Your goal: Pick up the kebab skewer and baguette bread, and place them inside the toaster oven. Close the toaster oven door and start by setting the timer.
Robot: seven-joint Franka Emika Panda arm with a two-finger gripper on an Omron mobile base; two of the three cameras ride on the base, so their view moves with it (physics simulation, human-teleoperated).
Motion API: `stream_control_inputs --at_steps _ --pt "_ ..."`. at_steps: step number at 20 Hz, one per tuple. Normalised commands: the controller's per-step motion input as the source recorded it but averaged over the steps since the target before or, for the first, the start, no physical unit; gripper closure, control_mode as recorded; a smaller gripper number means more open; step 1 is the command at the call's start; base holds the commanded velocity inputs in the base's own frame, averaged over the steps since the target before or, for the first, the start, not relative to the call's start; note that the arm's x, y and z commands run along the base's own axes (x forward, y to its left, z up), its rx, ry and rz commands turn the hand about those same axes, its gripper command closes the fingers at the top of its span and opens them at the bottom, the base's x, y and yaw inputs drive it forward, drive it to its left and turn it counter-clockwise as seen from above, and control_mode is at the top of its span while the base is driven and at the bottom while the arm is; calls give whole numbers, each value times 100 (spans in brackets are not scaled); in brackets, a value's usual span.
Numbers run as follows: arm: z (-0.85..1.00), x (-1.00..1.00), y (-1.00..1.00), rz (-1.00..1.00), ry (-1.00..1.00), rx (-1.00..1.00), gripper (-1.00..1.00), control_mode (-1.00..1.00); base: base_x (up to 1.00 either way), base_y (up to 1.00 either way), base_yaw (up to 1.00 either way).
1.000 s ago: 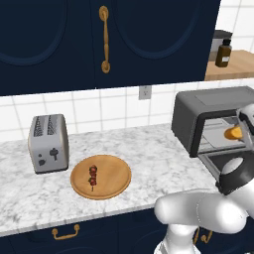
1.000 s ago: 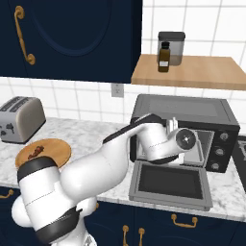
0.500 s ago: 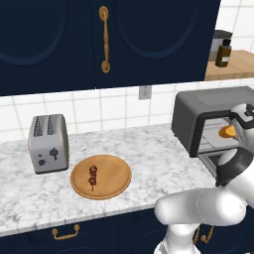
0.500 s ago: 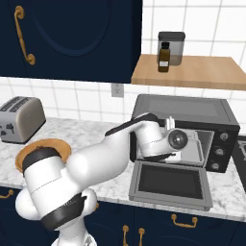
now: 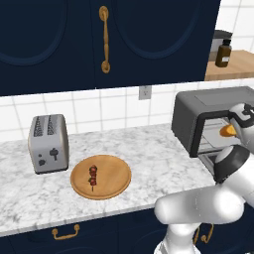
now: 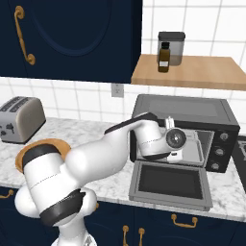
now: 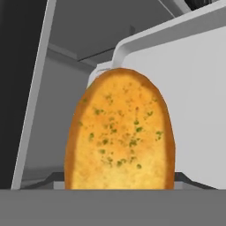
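The baguette bread (image 7: 120, 137), a golden loaf flecked with green, stands close before the hand camera against the pale inner walls of the toaster oven (image 6: 192, 108). From the left, its orange tip (image 5: 227, 130) pokes out of my gripper (image 5: 234, 125), which is shut on it at the mouth of the toaster oven (image 5: 198, 106). The toaster oven door (image 6: 168, 181) lies dropped open and flat. The kebab skewer (image 5: 93, 176) rests on a round wooden plate (image 5: 114, 181) on the counter, far left of the gripper.
A silver two-slot toaster (image 5: 48, 143) stands left of the plate. Above the oven, a wooden shelf (image 6: 202, 72) carries a brown bottle (image 6: 164, 57) and a canister (image 6: 171, 45). Dark blue cabinets hang over the counter.
My hand with the baguette has shifted slightly left at the oven opening while the elbow swung round. The skewer and plate have not moved.
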Motion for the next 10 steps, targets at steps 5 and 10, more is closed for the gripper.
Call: stream_control_inputs --at_steps 5,10 --pt "0 4 0 0 2 0 -100 -100 0 0 0" --pt "0 5 0 0 3 0 -100 -100 0 0 0"
